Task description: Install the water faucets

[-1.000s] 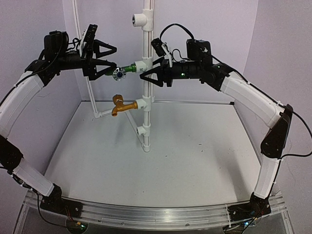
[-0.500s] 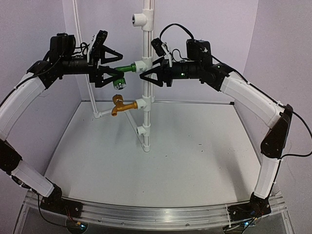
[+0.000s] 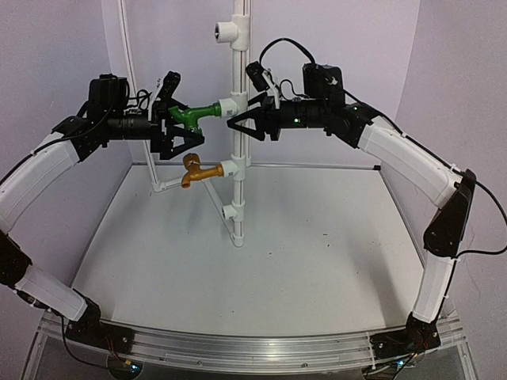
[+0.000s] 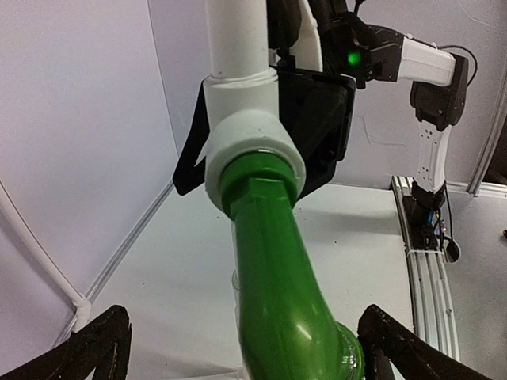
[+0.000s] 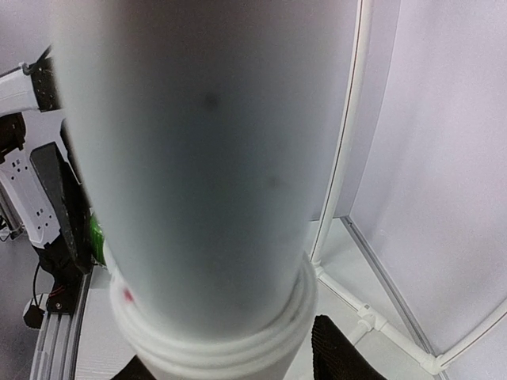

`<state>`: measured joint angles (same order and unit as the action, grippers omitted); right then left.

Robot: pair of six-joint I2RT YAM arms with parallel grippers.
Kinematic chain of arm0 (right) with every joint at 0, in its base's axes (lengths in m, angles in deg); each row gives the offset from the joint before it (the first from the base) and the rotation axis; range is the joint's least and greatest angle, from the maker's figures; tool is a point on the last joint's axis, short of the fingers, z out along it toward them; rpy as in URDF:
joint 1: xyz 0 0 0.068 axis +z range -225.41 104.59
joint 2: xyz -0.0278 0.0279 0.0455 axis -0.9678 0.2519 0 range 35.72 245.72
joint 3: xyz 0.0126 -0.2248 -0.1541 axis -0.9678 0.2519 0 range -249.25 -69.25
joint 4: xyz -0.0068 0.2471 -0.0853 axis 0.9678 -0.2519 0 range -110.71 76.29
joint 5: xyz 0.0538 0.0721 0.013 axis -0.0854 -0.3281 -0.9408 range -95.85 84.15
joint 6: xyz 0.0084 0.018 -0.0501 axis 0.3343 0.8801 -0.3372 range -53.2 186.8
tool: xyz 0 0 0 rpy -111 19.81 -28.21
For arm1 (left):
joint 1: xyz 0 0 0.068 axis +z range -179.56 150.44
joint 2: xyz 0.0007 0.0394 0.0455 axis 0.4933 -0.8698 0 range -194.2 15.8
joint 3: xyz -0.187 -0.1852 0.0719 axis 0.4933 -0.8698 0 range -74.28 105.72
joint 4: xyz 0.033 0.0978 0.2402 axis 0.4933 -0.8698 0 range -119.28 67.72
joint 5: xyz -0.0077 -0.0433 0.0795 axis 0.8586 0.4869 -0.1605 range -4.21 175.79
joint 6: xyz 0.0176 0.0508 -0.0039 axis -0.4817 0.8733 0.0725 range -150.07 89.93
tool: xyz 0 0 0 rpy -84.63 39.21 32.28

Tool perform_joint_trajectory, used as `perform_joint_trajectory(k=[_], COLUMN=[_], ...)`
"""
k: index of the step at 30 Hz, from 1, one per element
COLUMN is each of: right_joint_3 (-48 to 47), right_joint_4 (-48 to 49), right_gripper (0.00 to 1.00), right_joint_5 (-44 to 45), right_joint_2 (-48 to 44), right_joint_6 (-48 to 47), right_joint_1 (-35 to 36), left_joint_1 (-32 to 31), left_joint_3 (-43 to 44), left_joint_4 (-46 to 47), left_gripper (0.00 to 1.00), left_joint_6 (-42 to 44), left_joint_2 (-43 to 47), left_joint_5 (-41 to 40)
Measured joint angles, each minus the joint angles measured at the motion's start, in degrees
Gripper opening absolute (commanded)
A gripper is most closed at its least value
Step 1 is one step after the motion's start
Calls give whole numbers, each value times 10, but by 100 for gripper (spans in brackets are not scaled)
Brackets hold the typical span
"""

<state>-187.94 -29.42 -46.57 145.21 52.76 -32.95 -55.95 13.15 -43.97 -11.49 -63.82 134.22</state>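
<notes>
Shows green faucet (image 3: 195, 117) rotated further into fitting (image 3: 227, 107), left gripper (image 3: 192, 125) straddling it wide open, right gripper (image 3: 242, 111) part open around pipe (image 3: 238, 47).

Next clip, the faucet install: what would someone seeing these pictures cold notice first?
The glossy green faucet stands out, seated in a white fitting high on the white upright pipe. The left gripper has its jaws open on either side of it, not touching. From the opposite side the right gripper stands part open around the pipe, and just below, the brass faucet already sits in its own fitting.
</notes>
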Motion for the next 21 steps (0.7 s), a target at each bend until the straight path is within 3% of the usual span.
perform_joint_trajectory(k=[13, 21], right_joint_3=[16, 23], right_joint_4=[0, -1], right_gripper=[52, 57], right_joint_5=[15, 17], right_joint_2=[-2, -3], right_joint_6=[-1, -3], right_joint_1=[0, 0], left_joint_1=[62, 94], left_joint_3=[-58, -63], left_joint_4=[107, 160], left_gripper=[99, 99], left_joint_6=[-112, -129], left_joint_2=[0, -4], left_joint_5=[35, 38])
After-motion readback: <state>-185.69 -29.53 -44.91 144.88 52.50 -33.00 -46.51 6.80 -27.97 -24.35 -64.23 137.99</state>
